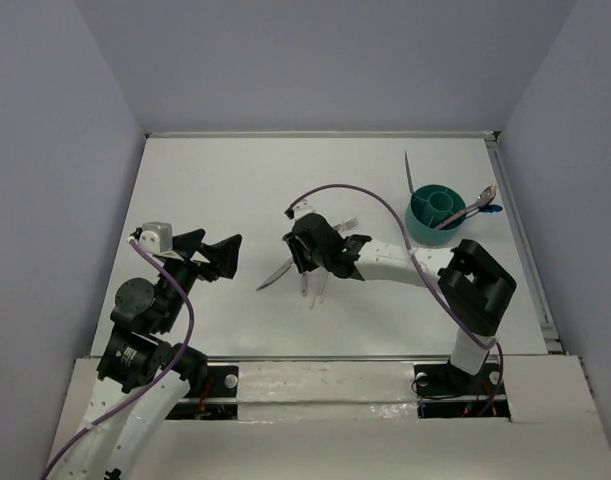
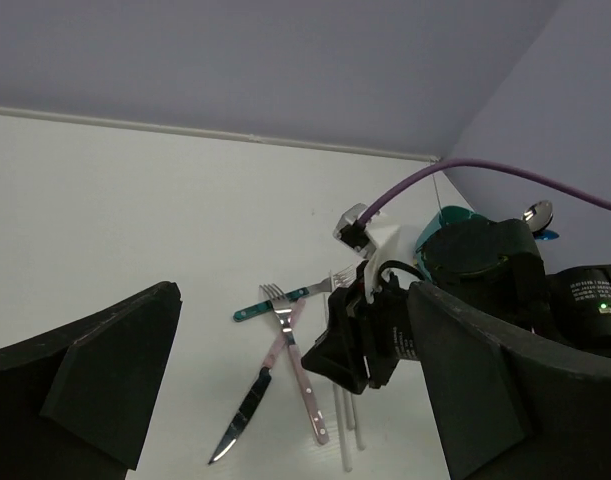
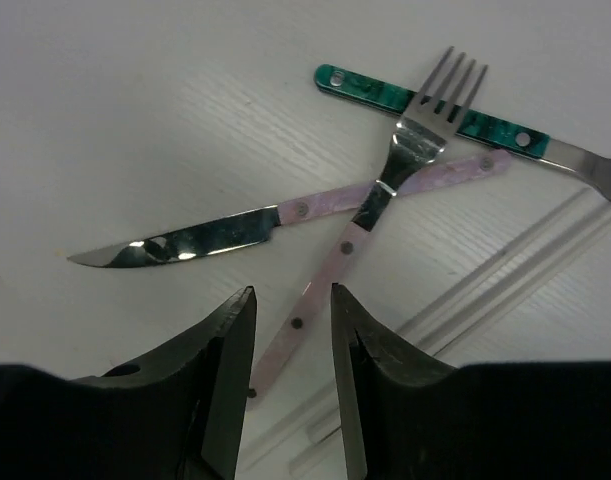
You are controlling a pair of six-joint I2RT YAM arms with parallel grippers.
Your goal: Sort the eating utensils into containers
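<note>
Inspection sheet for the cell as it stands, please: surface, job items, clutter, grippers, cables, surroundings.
Surface: white table, no spills seen.
Job's things: pink-handled fork lying across pink-handled knife, teal-handled piece under its tines, white sticks alongside, mid-table; teal cup at far right holds a few utensils.
Clutter: nothing seen.
Grippers: right gripper open, straddling the fork handle; left gripper open, empty, off the pile.
Cables: purple cable arcs over right arm; second purple cable loops by left arm.
Surroundings: plain walls on three sides.
</note>
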